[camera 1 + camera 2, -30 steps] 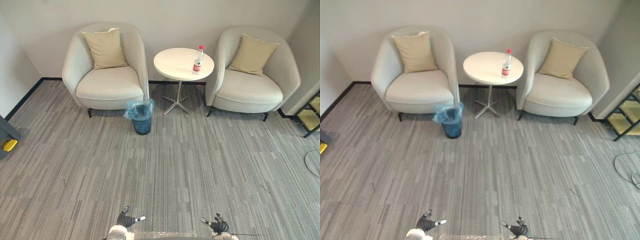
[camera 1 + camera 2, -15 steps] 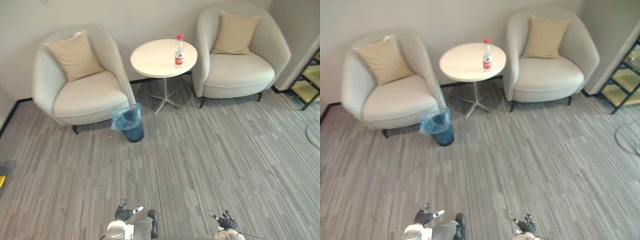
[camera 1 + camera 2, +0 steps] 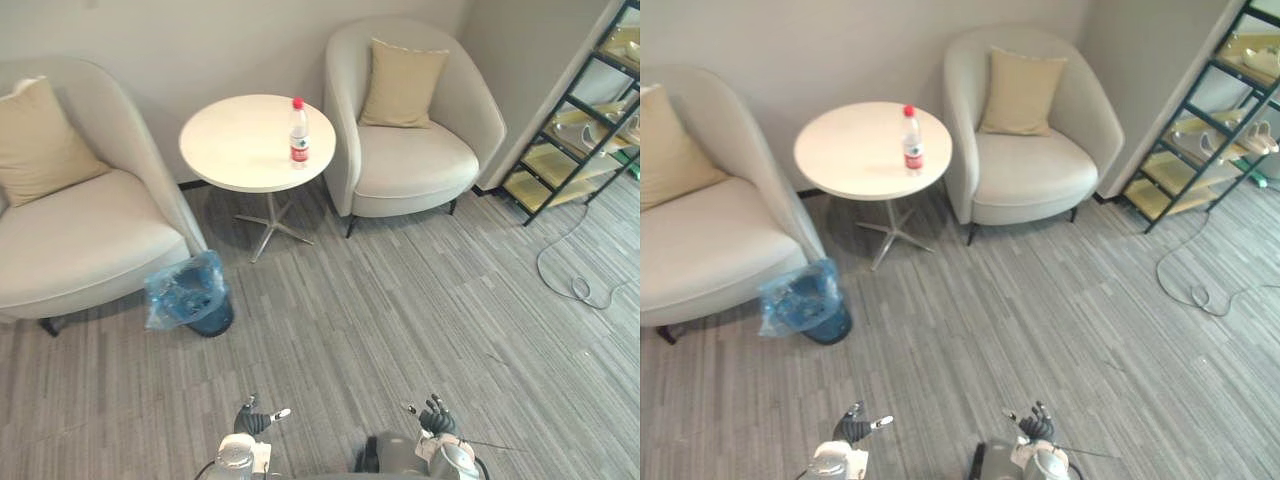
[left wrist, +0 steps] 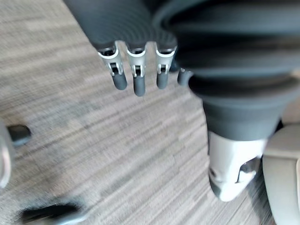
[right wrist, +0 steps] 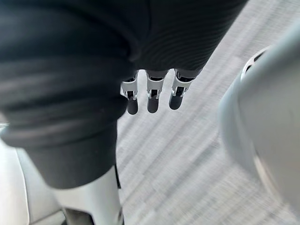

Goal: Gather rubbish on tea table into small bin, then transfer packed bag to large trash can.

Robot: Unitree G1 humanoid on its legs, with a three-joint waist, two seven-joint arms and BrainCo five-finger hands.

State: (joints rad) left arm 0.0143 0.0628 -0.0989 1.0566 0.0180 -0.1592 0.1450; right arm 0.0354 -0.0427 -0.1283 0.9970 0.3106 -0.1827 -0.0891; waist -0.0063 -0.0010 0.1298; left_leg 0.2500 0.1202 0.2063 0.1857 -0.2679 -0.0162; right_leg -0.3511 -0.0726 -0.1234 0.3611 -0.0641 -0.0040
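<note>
Judging by the gap, the step is the approach: the left robot hand (image 3: 248, 422) and right robot hand (image 3: 433, 418) hang at the near edge, fingers loosely straight and empty, well apart from the round worktop (image 3: 235, 150) at far left. The bottle (image 3: 298, 133) stands upright near the worktop's right edge, long axis vertical, red cap up. It would be best to close in squarely and grasp its middle so it won't topple; the blue-bagged small bin (image 3: 190, 300) sits on the floor near-left of the worktop.

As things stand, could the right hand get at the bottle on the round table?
Probably not. The right hand hangs open low by the robot, with a wide stretch of carpet between it and the bottle, upright on the table. Nothing blocks the way; the robot would need to walk closer.
</note>
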